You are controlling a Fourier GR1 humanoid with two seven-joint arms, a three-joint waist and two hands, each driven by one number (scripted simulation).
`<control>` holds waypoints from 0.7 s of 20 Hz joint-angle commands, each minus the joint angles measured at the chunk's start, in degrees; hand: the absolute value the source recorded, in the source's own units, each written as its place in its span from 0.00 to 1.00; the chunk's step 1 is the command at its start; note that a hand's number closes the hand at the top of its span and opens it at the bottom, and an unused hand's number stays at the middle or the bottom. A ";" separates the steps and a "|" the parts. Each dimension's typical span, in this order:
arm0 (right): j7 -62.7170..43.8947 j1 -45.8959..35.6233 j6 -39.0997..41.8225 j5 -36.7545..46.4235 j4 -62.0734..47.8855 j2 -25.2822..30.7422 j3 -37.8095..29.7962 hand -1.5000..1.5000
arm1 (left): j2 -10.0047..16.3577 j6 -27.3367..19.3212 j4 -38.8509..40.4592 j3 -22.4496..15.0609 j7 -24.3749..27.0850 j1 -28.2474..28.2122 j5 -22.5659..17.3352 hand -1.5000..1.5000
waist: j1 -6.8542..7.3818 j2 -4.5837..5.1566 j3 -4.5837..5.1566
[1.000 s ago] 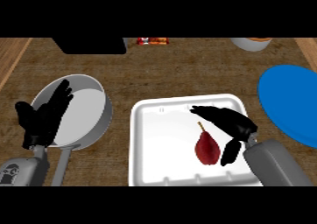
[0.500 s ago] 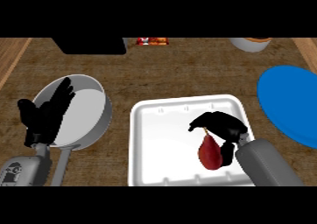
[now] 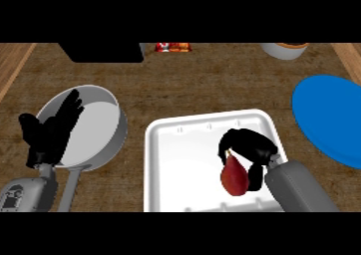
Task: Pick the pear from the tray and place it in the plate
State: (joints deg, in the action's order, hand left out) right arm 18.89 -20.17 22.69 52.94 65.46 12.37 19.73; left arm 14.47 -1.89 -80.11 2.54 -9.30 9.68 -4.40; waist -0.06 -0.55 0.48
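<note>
Right hand (image 3: 248, 143), spread a second ago, now curled over pear (image 3: 234, 178) top, tray (image 3: 176, 149) right side; grasp looks made, lift likely next.

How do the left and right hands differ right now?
The left hand is open with fingers straight, while the right hand is curled. The left hand shows over the grey pan and holds nothing; the right hand is over the white tray, curled round the upper end of the dark red pear. Both are black, on grey forearms.
</note>
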 commanded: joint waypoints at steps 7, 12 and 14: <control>-31.81 -8.76 -15.06 0.05 -5.59 -10.41 -18.65 1.00 | -0.03 1.02 0.20 -0.39 0.21 0.00 0.09 0.50 | 0.61 0.65 -0.47; -36.23 -12.87 -30.06 8.28 -2.95 -9.43 -18.74 1.00 | -0.99 -0.76 -0.59 -0.62 -1.04 1.19 0.89 0.50 | 0.68 0.65 -0.52; -38.87 -11.86 -34.47 11.83 2.83 -8.08 -18.22 1.00 | -0.65 -0.29 -1.28 -0.09 -1.13 0.25 0.19 0.50 | -0.28 0.14 -0.47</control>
State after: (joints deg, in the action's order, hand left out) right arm -15.38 -30.41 -3.03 59.88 64.06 3.26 2.59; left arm 13.87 -2.06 -80.53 2.24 -9.30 9.66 -3.83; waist 0.19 -0.13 0.03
